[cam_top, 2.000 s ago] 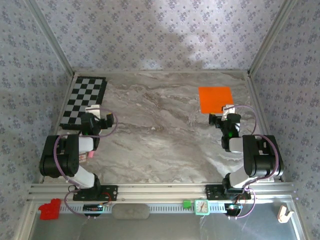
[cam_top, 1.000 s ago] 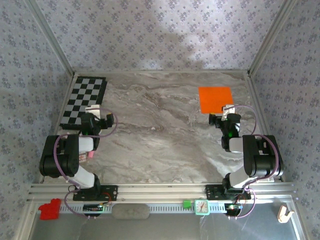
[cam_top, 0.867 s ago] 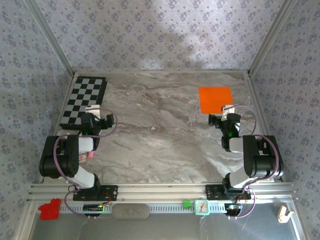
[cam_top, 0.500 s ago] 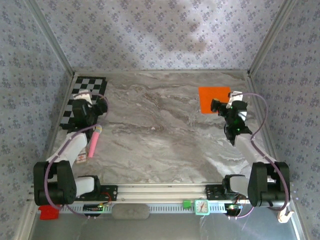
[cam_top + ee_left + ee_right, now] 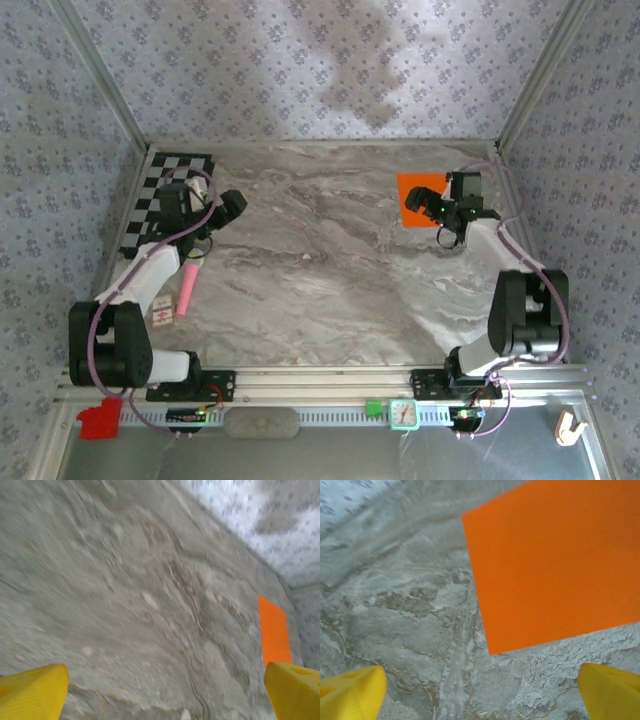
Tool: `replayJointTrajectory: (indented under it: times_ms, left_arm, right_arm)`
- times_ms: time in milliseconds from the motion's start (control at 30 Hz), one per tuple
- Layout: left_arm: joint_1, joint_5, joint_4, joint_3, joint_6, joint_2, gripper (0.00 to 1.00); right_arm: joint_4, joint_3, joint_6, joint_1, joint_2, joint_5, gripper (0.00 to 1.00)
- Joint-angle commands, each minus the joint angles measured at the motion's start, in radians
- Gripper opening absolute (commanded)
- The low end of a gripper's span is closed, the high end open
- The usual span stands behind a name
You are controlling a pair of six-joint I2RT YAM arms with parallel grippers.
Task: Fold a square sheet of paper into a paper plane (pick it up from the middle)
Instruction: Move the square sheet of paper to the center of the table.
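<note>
Your square sheet of paper lies flat on the marble-patterned desk, in the far right part, bright orange and with a plain face. In the right wrist view the sheet takes up the upper right, and 1 of its corners points down toward the gap between the 2 yellow fingertips.

The right gripper sits over the sheet's right side in the top view and hides that part of it. From its own camera, the right gripper has its jaws wide apart with nothing between them but bare desk and the paper's corner. Neither fingertip is on the paper there. How high it hangs above the desk you cannot tell.

The left gripper is well apart from the sheet, out over the left part of the desk, just beside the black-and-white checkerboard. Its jaws also stand wide and hold nothing: in its wrist view the left gripper frames blurred marble, with the orange sheet as a thin strip far off on the right.

Near the left arm, a pink stick-shaped thing lies on the desk. A small red block rests at the near left corner, off the marble, by the rail.
</note>
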Motion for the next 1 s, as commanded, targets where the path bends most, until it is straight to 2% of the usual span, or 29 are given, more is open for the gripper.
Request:
replayJointTrajectory:
  times_ms: [0, 100, 267, 467, 733, 967]
  left_arm:
    - [-0.041, 0.089, 0.002, 0.042, -0.046, 0.032, 1.0]
    - [-0.066, 0.09, 0.018, 0.044, -0.064, 0.066, 1.0]
    - [-0.09, 0.1, 0.04, 0.053, -0.09, 0.12, 1.0]
    - [-0.109, 0.107, 0.046, 0.067, -0.102, 0.161, 1.0]
    - [-0.112, 0.106, 0.033, 0.083, -0.11, 0.187, 1.0]
    - [-0.112, 0.068, -0.017, 0.098, -0.099, 0.204, 1.0]
  right_arm:
    - [-0.093, 0.131, 0.033, -0.031, 0.118, -0.044, 1.0]
    - [-0.191, 0.291, 0.015, -0.049, 0.266, -0.02, 0.98]
    - [-0.222, 0.444, 0.043, -0.061, 0.465, -0.046, 0.95]
    - [-0.281, 0.564, 0.072, -0.062, 0.589, -0.017, 0.96]
    - [-0.304, 0.539, 0.121, -0.025, 0.626, -0.002, 0.97]
    - [-0.324, 0.422, 0.225, 0.104, 0.559, 0.034, 0.96]
